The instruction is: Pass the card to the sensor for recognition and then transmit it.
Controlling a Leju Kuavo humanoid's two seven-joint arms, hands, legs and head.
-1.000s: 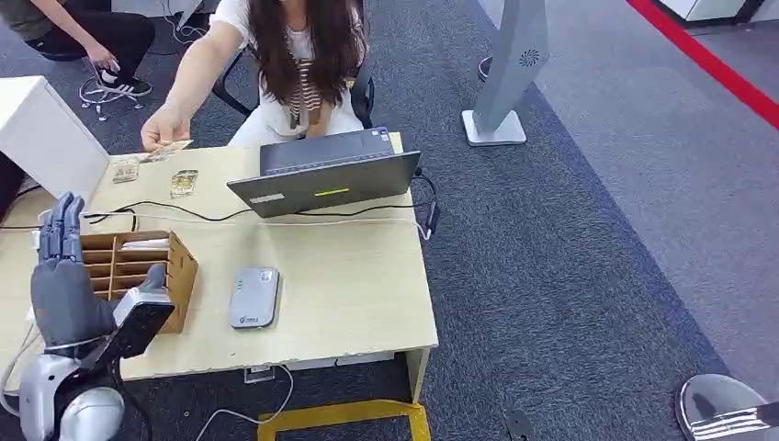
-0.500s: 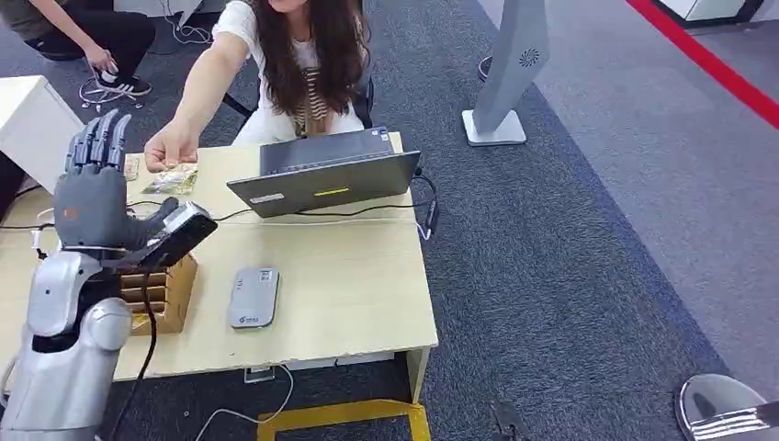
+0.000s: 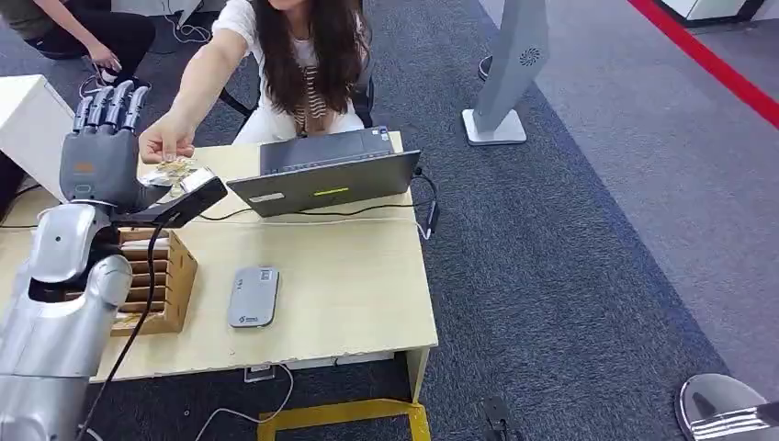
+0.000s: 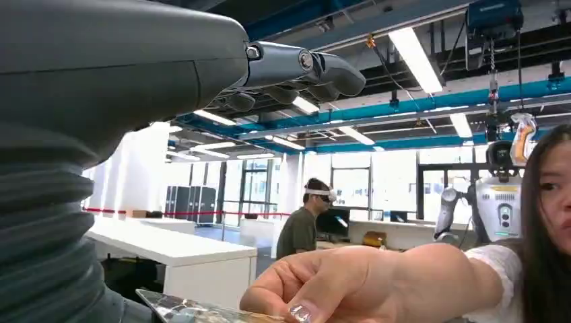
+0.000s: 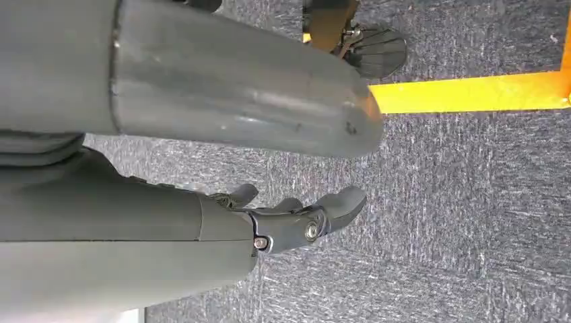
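A person across the table holds out a shiny card [image 3: 173, 172] pinched in their hand [image 3: 166, 141]. My left hand [image 3: 103, 154] is raised beside it, fingers straight up and apart, thumb just under the card. In the left wrist view the card [image 4: 195, 311] lies at my thumb's edge, still pinched by the person's hand [image 4: 337, 286], and my fingers [image 4: 303, 70] stand away from it. The grey card sensor [image 3: 254, 297] lies flat on the table near its front edge. My right hand [image 5: 296, 219] hangs over the carpet, holding nothing, fingers loosely apart.
A wooden slotted organizer [image 3: 163, 274] stands below my left forearm. An open laptop [image 3: 323, 176] sits at the table's far side with cables trailing. A white box [image 3: 35, 124] is at the far left. A second person sits at the back left.
My left arm has risen from beside the organizer up and away to the person's hand. The person has kept the card held out over the table.
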